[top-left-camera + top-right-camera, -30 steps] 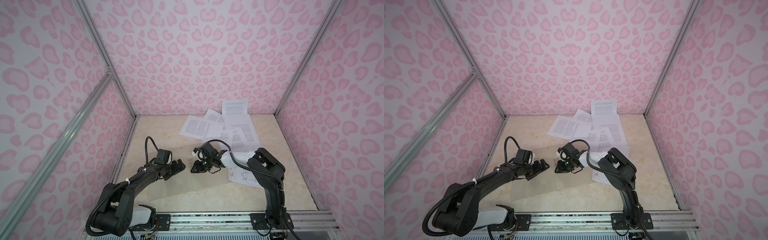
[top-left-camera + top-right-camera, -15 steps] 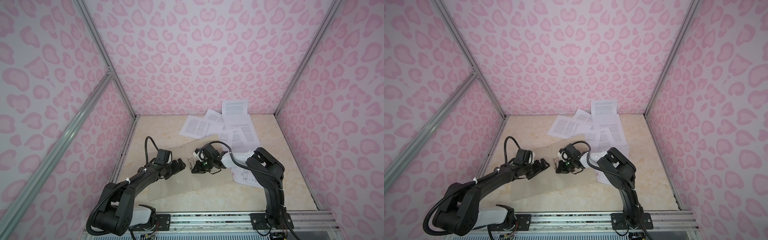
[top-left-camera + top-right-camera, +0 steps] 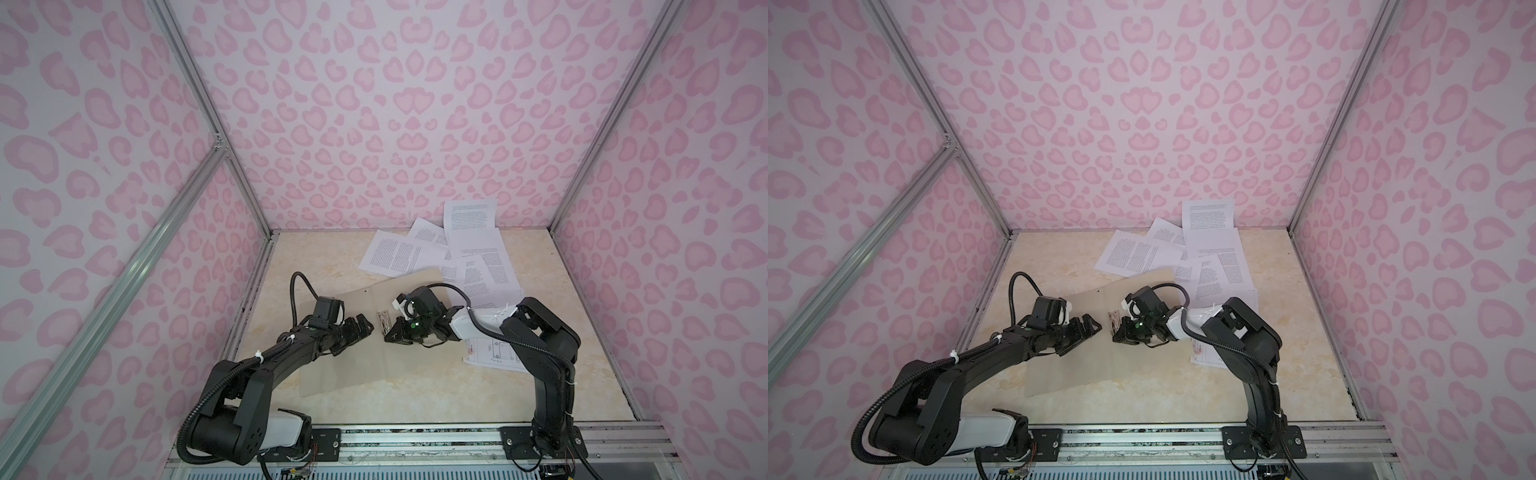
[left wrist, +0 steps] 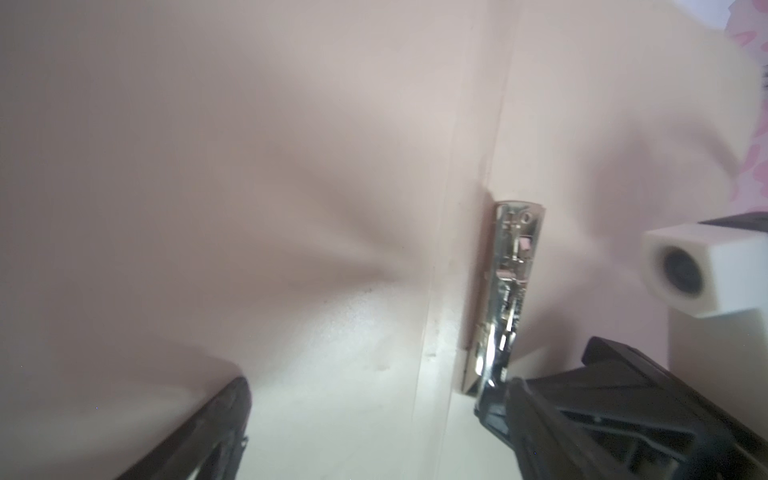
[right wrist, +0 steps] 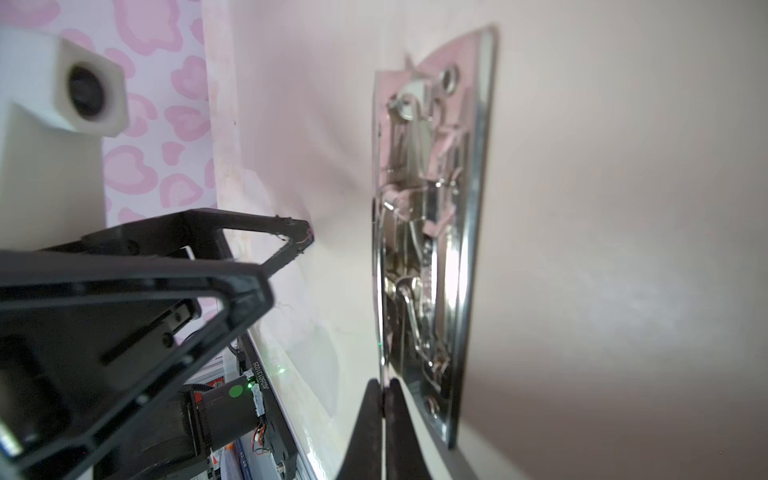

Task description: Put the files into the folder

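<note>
Beyond the open folder — files (one beneath right arm)

The cream marbled bench fills the lower middle of both top views. The beige folder lies open and flat at its centre. White files lie scattered and overlapping above it, toward the back wall. A sheet with a line drawing lies right of the folder.

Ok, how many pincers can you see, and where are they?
2. The left pincer hangs open over the left half of the folder; the right pincer is shut, tips at the metal clip on the spine. Neither is hidden.
</note>
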You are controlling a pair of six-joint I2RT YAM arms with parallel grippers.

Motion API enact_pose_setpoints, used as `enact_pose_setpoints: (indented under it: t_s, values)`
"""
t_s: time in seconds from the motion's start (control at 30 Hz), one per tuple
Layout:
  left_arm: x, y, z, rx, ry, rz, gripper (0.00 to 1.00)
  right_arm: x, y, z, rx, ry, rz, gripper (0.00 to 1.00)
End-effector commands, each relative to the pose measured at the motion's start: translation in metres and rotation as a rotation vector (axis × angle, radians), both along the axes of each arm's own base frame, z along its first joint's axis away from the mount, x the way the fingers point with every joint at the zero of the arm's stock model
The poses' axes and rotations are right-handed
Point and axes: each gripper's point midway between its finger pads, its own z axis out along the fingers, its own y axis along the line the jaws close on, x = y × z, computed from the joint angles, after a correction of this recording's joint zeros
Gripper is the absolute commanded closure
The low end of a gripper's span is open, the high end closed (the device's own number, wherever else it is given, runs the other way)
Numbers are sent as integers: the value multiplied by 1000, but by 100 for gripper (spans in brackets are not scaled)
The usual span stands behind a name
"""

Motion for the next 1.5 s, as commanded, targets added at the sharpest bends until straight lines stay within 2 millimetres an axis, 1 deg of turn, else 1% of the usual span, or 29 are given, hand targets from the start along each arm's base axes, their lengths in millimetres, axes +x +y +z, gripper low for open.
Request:
enact_pose_setpoints:
  t_s: [0.0,0.07,0.13,0.33,0.53,0.67,0.83,0.97,1.07,1.17,1.23,1.27,1.37,1.47]
  values:
    - [-63,30,-43,145,291,43,2,5,-3,6,11,-5,1,100]
    - [-64,32,-45,153,292,46,2,5,1,14,28,-11,6,100]
    - [-64,31,-46,152,298,46,2,8,-6,10,-26,-25,-18,100]
    - [-63,34,-49,163,323,79,2,9,-20,-22,-154,19,-37,100]
    - [-64,33,-55,163,366,94,2,9,-30,-52,-212,81,-90,100]
    - [-66,32,-59,159,378,99,2,12,-39,-67,-238,121,-152,100]
    - [-65,33,-60,164,383,117,2,15,-53,-79,-252,189,-249,100]
    - [-65,34,-61,171,394,123,1,18,-68,-85,-310,178,-316,100]
    - [-65,34,-62,173,399,128,2,16,-75,-90,-336,177,-339,100]
    - [-65,34,-63,174,400,134,2,18,-72,-80,-299,161,-344,100]
    - [-65,35,-64,175,402,135,2,24,-68,-66,-263,128,-334,100]
    - [-65,34,-63,175,401,135,2,26,-63,-55,-228,108,-322,100]
    - [-65,35,-64,175,404,141,2,29,-56,-35,-175,85,-306,100]
    - [-65,34,-64,175,406,131,2,29,-40,-15,-93,75,-253,100]
